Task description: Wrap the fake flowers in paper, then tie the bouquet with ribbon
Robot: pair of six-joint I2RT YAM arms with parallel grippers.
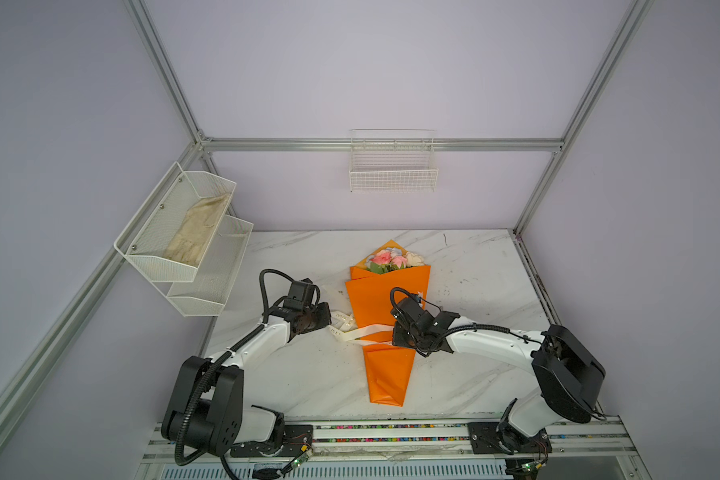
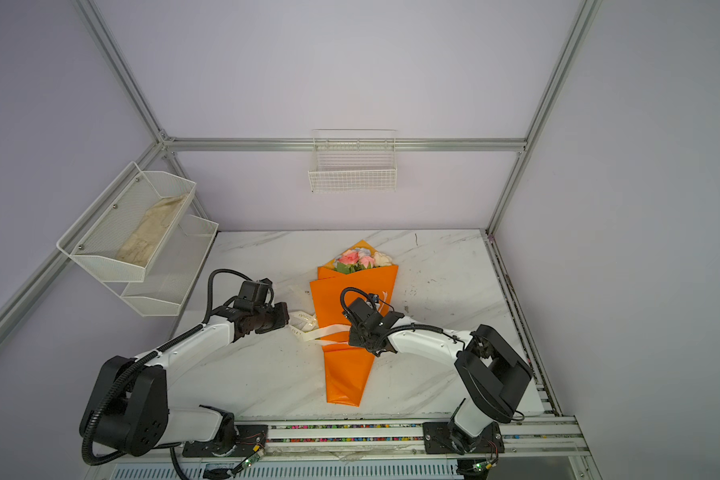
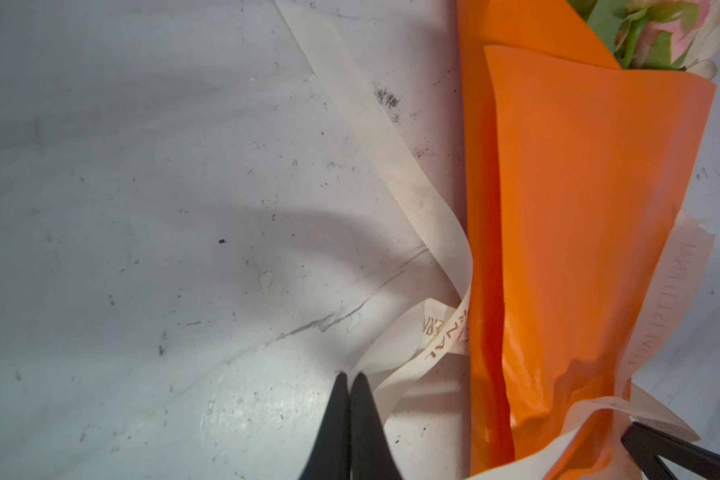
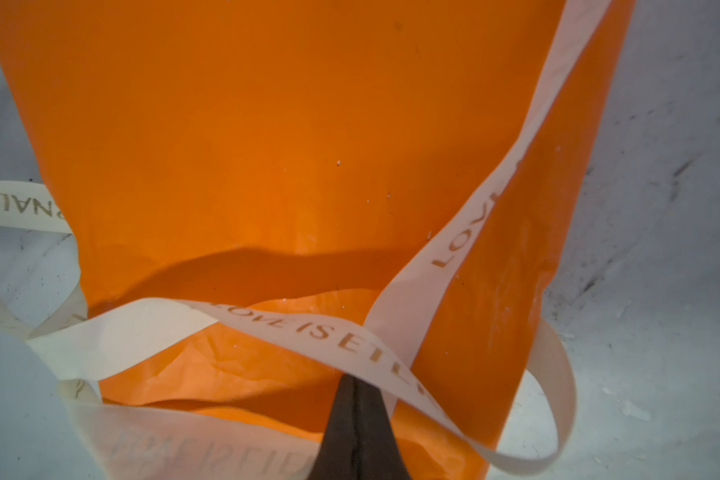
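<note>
Holding the ribbon (image 3: 391, 137) pinched in the closed left gripper (image 3: 350, 378) and right gripper (image 4: 352, 384), I judge the bouquet (image 1: 371, 303) light, glossy-slippery, crushable — best taken at its narrow waist.

L arm (image 1: 258, 340) low, reaching inward, L tool (image 3: 350, 380) pinched tight. R arm (image 1: 491, 343) mirrors, R tool (image 4: 356, 384) tight too.
</note>
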